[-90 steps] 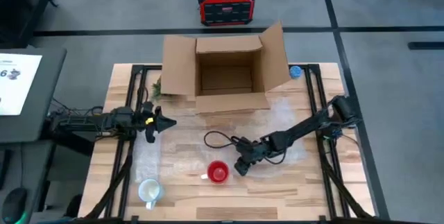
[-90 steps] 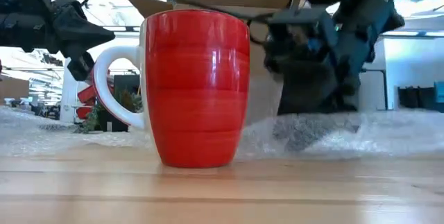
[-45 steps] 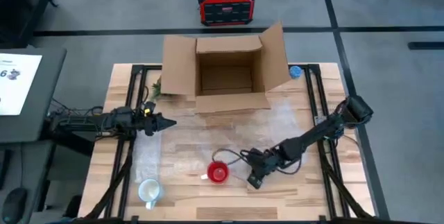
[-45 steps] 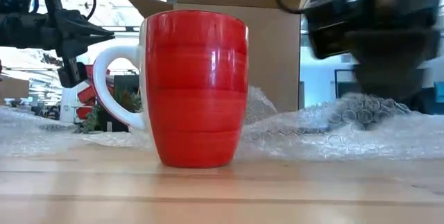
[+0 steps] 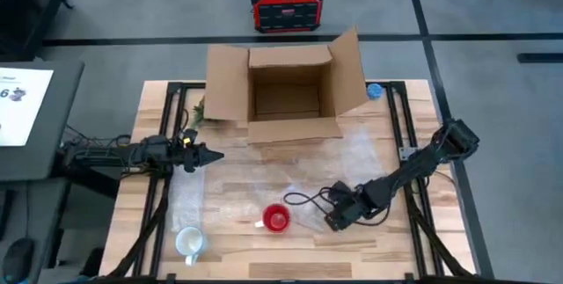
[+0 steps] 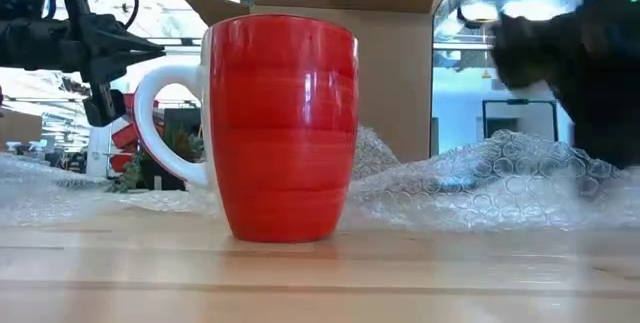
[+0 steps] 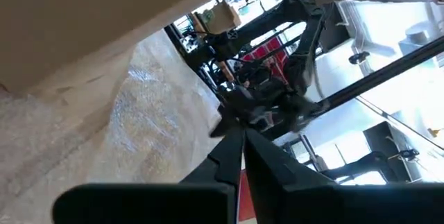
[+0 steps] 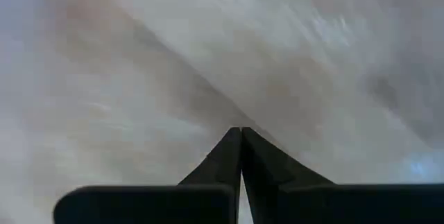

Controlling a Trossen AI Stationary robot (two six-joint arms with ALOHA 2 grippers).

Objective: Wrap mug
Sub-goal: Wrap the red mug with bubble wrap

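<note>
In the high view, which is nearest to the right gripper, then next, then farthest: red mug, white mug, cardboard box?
From the right gripper:
1. Red mug, just to its left.
2. Cardboard box, at the table's back edge.
3. White mug, front left corner.

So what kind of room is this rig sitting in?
Most likely a robotics lab or workshop, set up as a packing station. A wooden table on a black frame stands on grey floor marked with dark tape lines, a red power unit sits behind it, and the low view shows an open hall beyond.

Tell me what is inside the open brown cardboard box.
The open brown cardboard box shows only its bare cardboard floor; the strip under its near wall stays hidden.
</note>
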